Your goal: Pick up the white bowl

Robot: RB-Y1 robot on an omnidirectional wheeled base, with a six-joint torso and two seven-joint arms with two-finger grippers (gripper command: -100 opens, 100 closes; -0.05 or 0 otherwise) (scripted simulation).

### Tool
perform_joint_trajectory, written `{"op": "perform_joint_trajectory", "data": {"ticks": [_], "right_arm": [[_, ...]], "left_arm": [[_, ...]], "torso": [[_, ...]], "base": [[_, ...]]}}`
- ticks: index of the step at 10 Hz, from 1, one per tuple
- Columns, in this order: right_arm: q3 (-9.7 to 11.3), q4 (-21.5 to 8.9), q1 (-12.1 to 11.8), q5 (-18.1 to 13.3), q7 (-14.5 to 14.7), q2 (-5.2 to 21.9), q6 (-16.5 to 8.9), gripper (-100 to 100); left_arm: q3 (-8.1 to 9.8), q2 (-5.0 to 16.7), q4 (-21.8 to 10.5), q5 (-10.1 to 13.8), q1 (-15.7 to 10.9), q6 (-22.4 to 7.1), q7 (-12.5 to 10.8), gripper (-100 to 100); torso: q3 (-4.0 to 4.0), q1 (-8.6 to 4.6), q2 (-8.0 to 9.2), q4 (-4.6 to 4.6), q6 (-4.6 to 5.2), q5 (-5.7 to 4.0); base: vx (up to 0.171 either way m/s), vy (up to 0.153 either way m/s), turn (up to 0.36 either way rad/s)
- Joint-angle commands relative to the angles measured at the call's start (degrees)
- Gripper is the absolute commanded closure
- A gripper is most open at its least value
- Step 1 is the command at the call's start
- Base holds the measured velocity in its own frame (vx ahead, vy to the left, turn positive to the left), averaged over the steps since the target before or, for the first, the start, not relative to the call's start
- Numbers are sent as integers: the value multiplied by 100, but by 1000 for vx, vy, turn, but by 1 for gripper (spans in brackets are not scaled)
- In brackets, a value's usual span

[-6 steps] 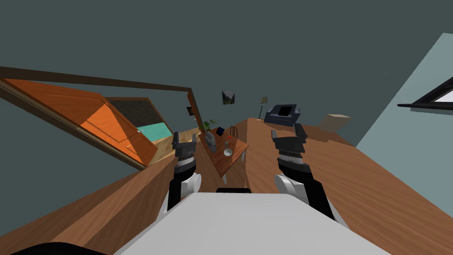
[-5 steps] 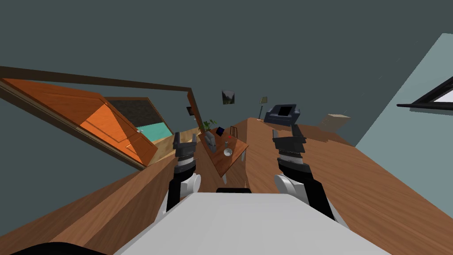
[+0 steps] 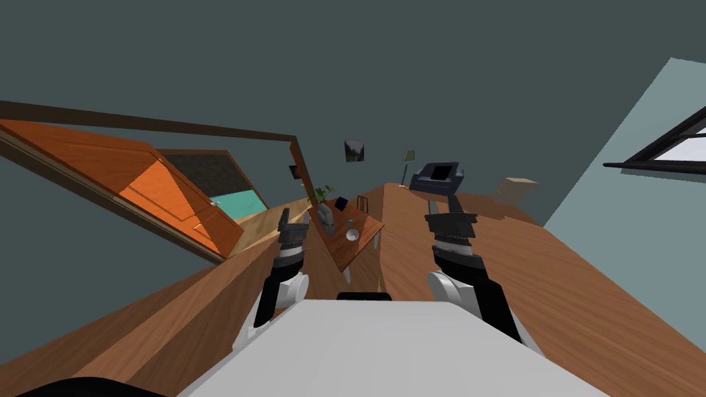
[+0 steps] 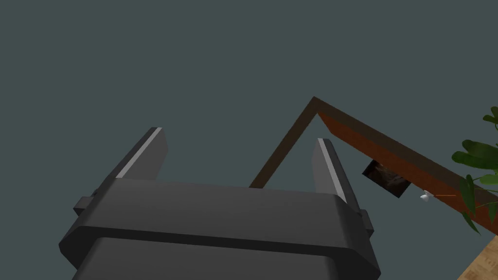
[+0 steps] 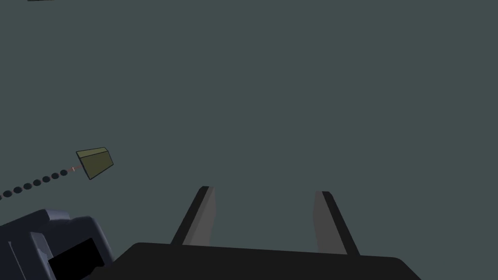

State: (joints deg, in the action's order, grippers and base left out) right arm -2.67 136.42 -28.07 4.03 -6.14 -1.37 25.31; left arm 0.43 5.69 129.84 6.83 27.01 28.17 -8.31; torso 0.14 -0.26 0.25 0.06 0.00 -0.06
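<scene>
Since 0.6 s ago, my left end effector (image 3: 294, 219) has swung inward toward the tabletop (image 3: 343, 251), spread wide; right end effector (image 3: 443, 205) hangs partly closed, holding nothing; white bowl (image 3: 351, 236) sits on that tabletop, well ahead of both.

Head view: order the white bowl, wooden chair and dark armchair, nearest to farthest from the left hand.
1. white bowl, on the table's near end.
2. wooden chair, at the table's far side.
3. dark armchair, by the far wall.
</scene>
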Motion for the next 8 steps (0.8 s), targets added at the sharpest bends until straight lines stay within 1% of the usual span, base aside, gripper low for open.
{"op": "perform_joint_trajectory", "data": {"ticks": [1, 4, 5, 6, 8], "right_arm": [[0, 0, 0, 0, 0, 0, 0, 0], [0, 0, 0, 0, 0, 0, 0, 0], [0, 0, 0, 0, 0, 0, 0, 0], [0, 0, 0, 0, 0, 0, 0, 0], [0, 0, -1, 0, 0, 0, 0, 0]], "left_arm": [[54, 150, -240, 179, -94, -171, 92, -100], [180, 321, -688, 567, -177, -516, 249, -100], [228, 352, -863, 702, -210, -646, 302, -100], [228, 352, -863, 702, -210, -646, 302, -100], [328, 389, -1252, 975, -285, -925, 407, -100]], "torso": [[0, 0, 0, 0, 0, 0], [-3, -11, -5, -1, 1, -2], [-2, -10, -4, -1, 1, -3], [-1, -14, -3, 0, 1, -3], [-10, 3, -18, -4, 1, 1]], "base": [[-68, -64, -24], [-53, -94, -41], [-59, -108, -49], [-33, -72, -8], [-15, -74, -52]]}}
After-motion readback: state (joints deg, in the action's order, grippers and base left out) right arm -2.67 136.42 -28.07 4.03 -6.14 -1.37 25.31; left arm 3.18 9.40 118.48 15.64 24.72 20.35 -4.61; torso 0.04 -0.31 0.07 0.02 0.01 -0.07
